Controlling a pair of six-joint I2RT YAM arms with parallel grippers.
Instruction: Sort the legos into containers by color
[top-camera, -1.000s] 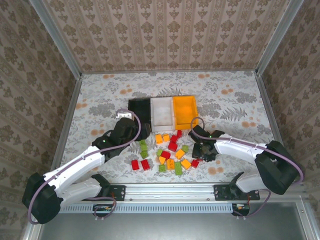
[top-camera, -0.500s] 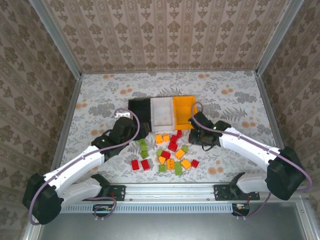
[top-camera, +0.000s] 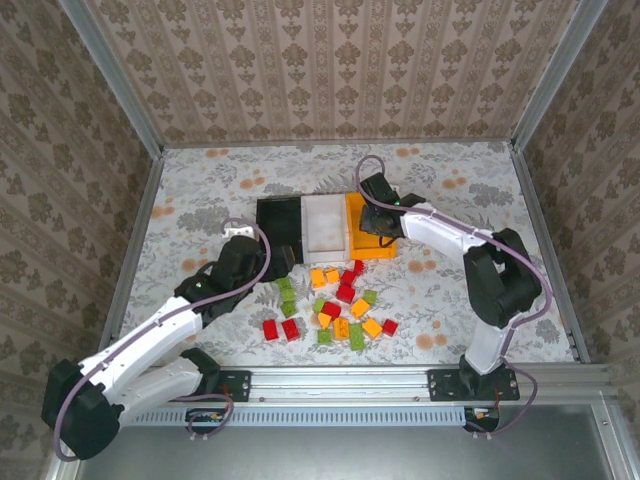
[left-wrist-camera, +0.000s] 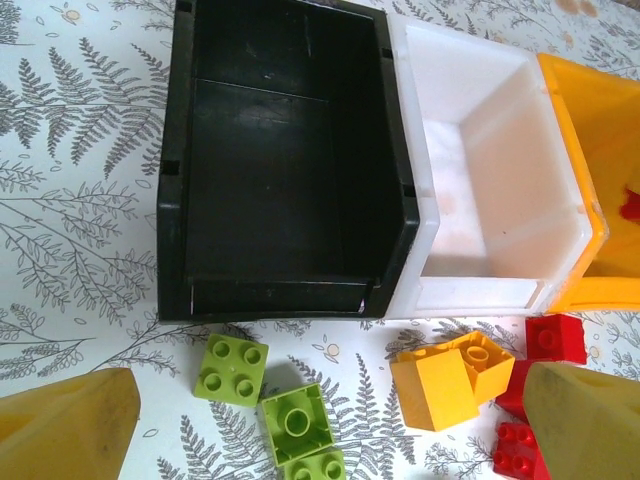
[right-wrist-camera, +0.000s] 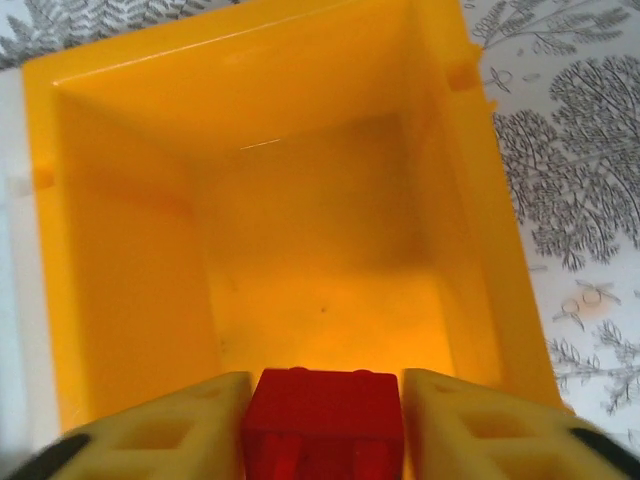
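Note:
Three bins stand in a row: black, white and orange. My right gripper hovers over the orange bin, shut on a red lego between its fingers. Loose red, orange-yellow and light green legos lie scattered in front of the bins. My left gripper is open, well above the table just before the black bin. Between its fingers lie green legos; an orange-yellow pair and a red lego lie before the white bin.
The floral table cloth has free room left, right and behind the bins. Patterned walls and metal rails close in the table. The arm bases sit on the front rail.
My right arm has swung from the pile's right side up and back to over the orange bin, carrying the red lego. The left gripper has edged slightly to the left.

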